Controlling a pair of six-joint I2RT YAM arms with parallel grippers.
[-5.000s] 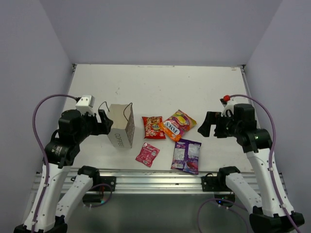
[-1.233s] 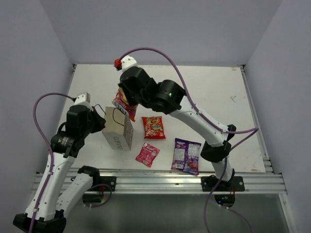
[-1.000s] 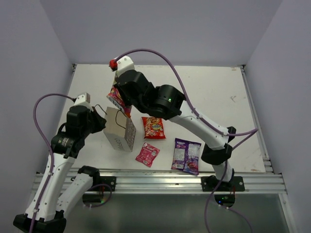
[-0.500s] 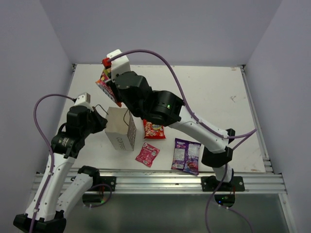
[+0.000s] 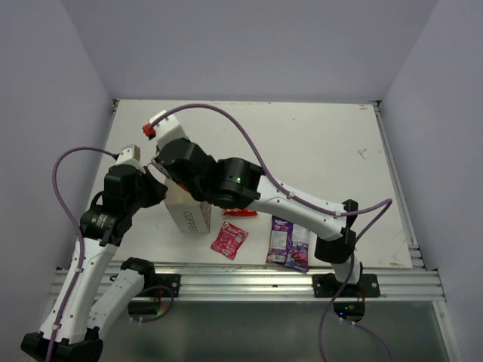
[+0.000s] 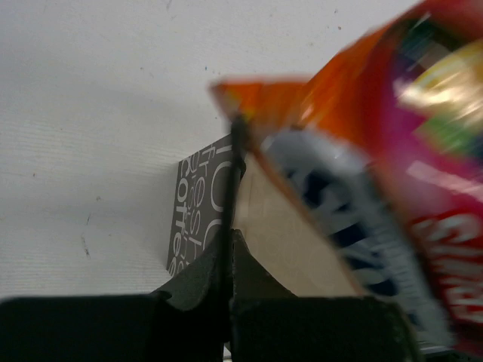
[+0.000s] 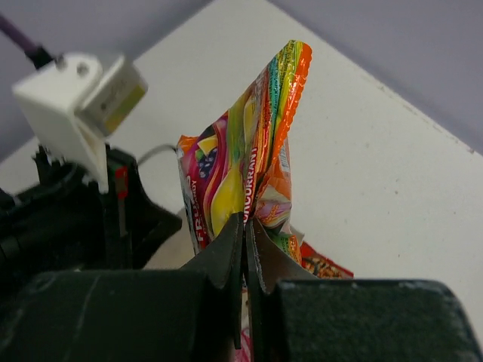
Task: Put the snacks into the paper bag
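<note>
The right gripper, clamped on the orange-yellow bag, is holding it at the mouth of the paper bag, whose rim the left gripper is pinching. Next, probably, lowering it inside, then releasing.

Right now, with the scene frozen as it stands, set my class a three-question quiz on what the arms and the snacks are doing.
1. True or false: the right tool is shut on the orange-yellow bag.
2. What does the left tool grip? A: the rim of the paper bag. B: its own cable. C: nothing at all.
3. How many snacks lie on the table, outside the paper bag?

Key:
1. True.
2. A.
3. Three: the red chip bag, partly hidden under the right arm, the pink sachet and the purple packet.
</note>
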